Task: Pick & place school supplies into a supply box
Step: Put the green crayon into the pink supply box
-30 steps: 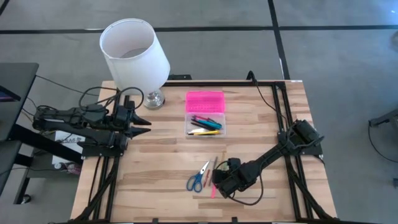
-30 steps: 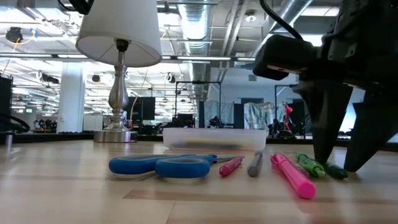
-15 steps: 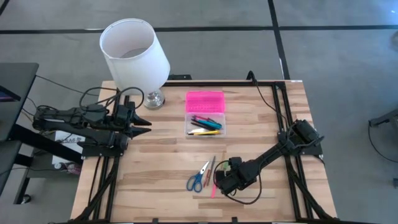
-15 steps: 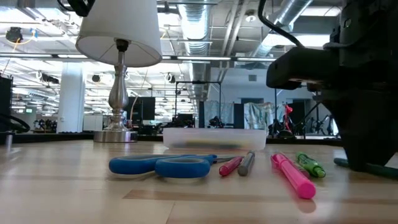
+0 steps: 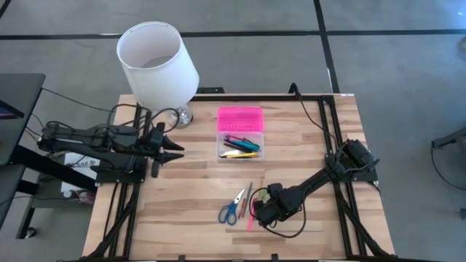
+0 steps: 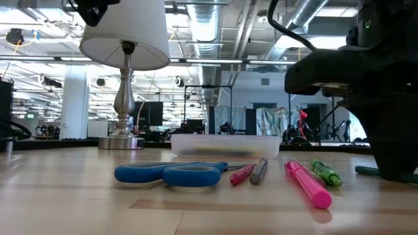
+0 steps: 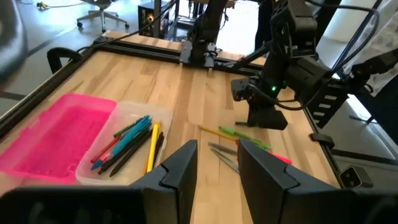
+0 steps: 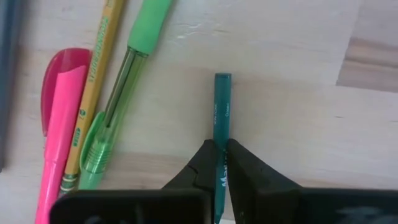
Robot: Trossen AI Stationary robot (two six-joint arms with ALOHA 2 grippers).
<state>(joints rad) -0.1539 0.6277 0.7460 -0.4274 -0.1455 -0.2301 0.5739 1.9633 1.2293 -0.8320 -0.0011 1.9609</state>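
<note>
The right gripper (image 5: pixel 260 211) sits low on the counter (image 5: pixel 189 196) near its front edge, jaws pinching a teal pencil (image 8: pixel 221 112) that lies flat, its long axis in line with the jaws. Just beside it lie a green pen (image 8: pixel 121 93), a yellow pencil (image 8: pixel 96 81) and a pink marker (image 6: pixel 307 183), roughly parallel; scissors (image 5: pixel 231 208) lie beyond them. Bare wood separates these from the box (image 5: pixel 240 132), open at mid-counter with pens inside. The left gripper (image 5: pixel 175 149) waits by the lamp (image 5: pixel 156 62), jaws slightly apart.

Teal pencil (image 8: pixel 221 124) lower end hidden btwn right gripper (image 8: pixel 221 163) fingers; lampshade (image 6: pixel 124 32) top cut off.
</note>
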